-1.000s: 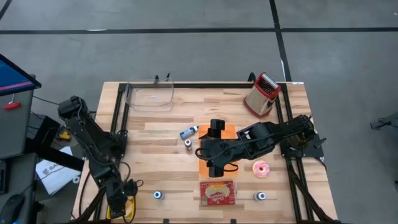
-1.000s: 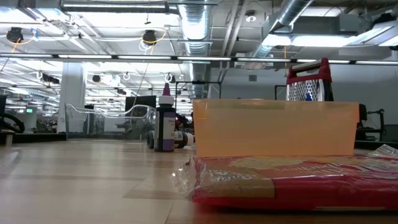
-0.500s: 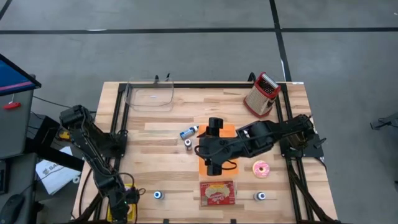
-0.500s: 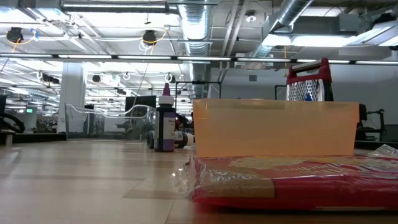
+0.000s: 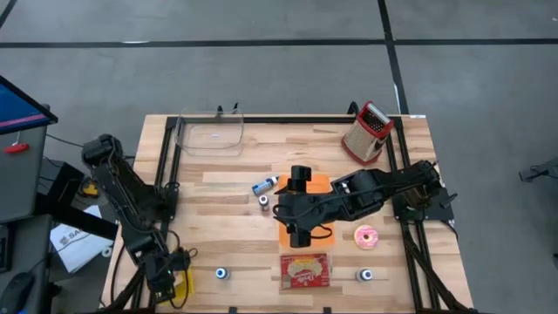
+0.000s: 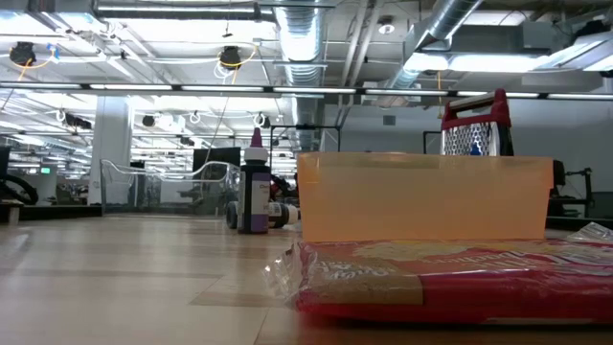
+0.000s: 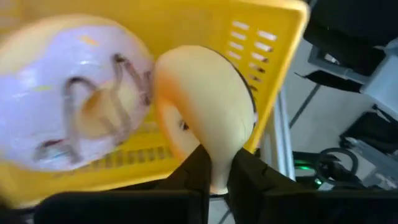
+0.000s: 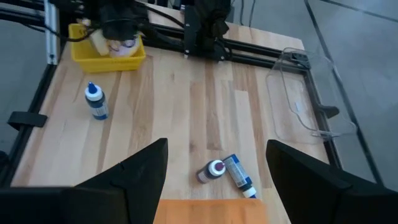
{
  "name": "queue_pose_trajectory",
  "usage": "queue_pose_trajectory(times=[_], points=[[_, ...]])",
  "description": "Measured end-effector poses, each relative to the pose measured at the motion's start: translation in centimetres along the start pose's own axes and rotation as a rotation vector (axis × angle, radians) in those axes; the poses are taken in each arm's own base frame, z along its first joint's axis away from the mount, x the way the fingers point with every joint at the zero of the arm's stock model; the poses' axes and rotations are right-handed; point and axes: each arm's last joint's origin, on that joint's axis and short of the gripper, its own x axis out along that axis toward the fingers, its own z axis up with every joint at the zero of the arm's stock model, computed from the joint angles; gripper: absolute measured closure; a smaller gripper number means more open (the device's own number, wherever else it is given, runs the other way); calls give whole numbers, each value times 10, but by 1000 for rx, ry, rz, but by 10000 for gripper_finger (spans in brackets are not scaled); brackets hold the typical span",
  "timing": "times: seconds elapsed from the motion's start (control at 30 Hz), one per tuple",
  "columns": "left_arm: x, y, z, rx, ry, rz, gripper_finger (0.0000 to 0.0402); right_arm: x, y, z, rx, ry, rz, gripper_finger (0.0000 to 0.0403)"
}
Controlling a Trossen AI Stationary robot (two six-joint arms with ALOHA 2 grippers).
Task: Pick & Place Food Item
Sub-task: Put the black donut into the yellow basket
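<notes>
A yellow basket stands at the table's near left corner. In it lies a white-frosted donut with dark drizzle. Beside it a plain tan donut stands on edge, and my left gripper is shut on it. In the high view the left gripper is over the basket. My right gripper hangs open above the orange container at mid-table, with nothing between its fingers. A pink-frosted donut lies flat on the table to the right. My left gripper pinches the tan donut's rim between its two fingers, one on each flat face. It comes from above, slanting down into the basket. The donut stands on edge beyond the fingertips; whether it is clear of the basket's floor I cannot tell.
A red snack packet lies near the front edge, and small bottles stand on either side of it. Two more bottles are left of the orange container. A clear tub and a red grater stand at the back.
My left arm has leaned toward the near edge over the yellow basket and come back, its gripper staying at the basket. My right arm has kept still.
</notes>
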Motion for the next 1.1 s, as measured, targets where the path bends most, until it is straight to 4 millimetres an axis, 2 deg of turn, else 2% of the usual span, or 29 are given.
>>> queue_pose_trajectory(times=[0.27,0.47,0.6,1.1], points=[[-22,-2,-5,94,-32,-118,352,0,1,1,-8,-9,14,137],[-18,0,-2,94,-36,-85,351,0,2,1,-10,-7,31,137],[-18,-7,1,149,-69,-142,350,0,2,1,-10,-7,36,137],[15,-15,15,226,-31,-96,361,0,2,1,-8,-7,36,137]])
